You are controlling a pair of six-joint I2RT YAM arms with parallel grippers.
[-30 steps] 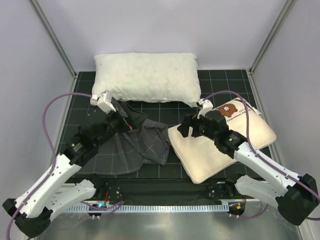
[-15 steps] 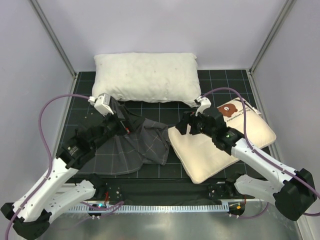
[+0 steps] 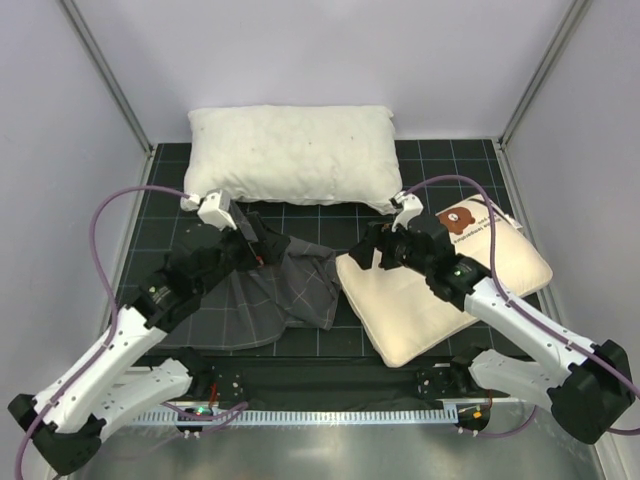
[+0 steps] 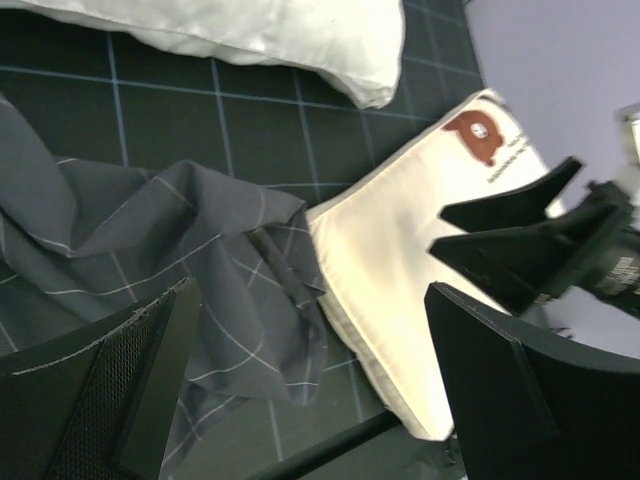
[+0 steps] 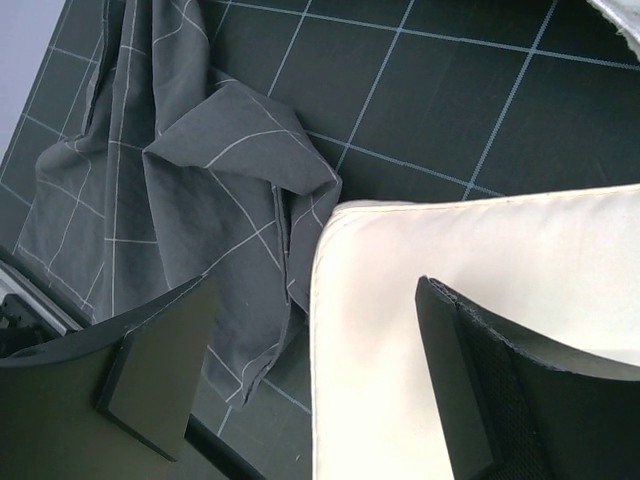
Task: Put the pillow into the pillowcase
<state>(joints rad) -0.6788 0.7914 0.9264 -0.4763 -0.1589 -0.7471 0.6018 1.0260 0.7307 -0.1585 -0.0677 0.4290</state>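
The cream pillow point(image 3: 450, 290) lies flat at the right, its bear print point(image 3: 458, 217) at the far corner. It also shows in the left wrist view point(image 4: 400, 260) and the right wrist view point(image 5: 480, 270). The dark grey grid pillowcase point(image 3: 280, 290) lies crumpled to its left, touching the pillow's left edge, and shows in both wrist views point(image 4: 150, 250) point(image 5: 190, 190). My left gripper point(image 3: 262, 245) is open and empty above the case's far part point(image 4: 310, 400). My right gripper point(image 3: 368, 250) is open and empty above the pillow's far-left corner.
A large plain white lumpy pillow point(image 3: 290, 155) lies along the back of the black grid mat point(image 3: 330, 225), just behind both grippers. Cage walls stand close on the left, right and back. A metal rail point(image 3: 330, 415) runs along the front edge.
Both arms have shifted only slightly. The right gripper stayed nearly in place over the pillow's corner. The pillow and the pillowcase have not moved.
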